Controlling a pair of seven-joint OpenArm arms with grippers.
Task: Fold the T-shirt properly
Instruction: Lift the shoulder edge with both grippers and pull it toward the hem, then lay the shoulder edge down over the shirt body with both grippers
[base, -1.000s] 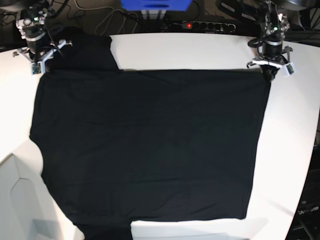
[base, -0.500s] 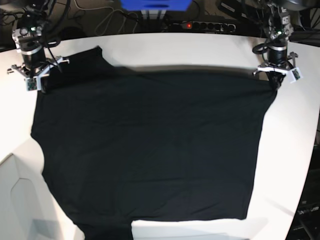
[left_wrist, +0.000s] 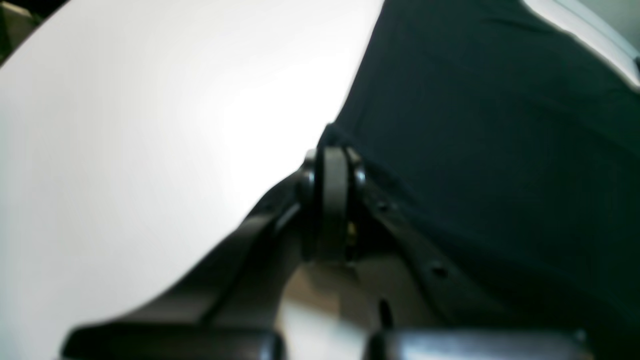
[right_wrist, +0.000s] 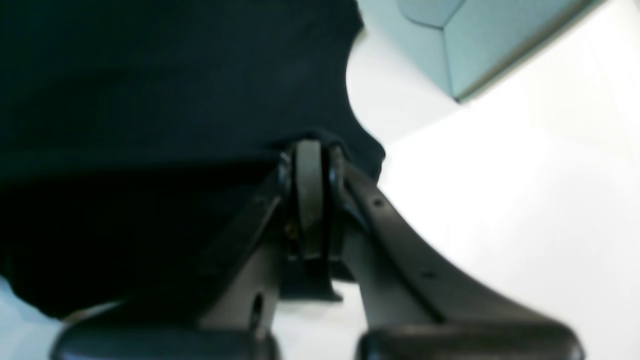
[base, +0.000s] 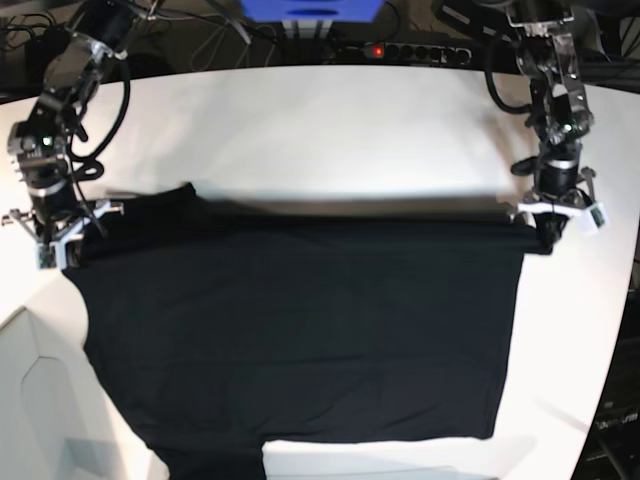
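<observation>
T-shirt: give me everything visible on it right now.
The T-shirt is plain black soft fabric, spread mostly flat on the white table, its near edge reaching the table's front. Its far edge is lifted off the table and doubled toward the camera, casting a shadow behind it. The left end effector and the right end effector are each shut on a far corner. One sleeve pokes out near the right end effector. No tag or label shows.

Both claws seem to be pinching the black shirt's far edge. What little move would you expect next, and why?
Probably both keep drawing that edge toward the near side. Each end effector, left and right, is shut on a far corner of the T-shirt, and that edge, lifted between them, has covered only part of the way across the white table, so the fold looks unfinished.
</observation>
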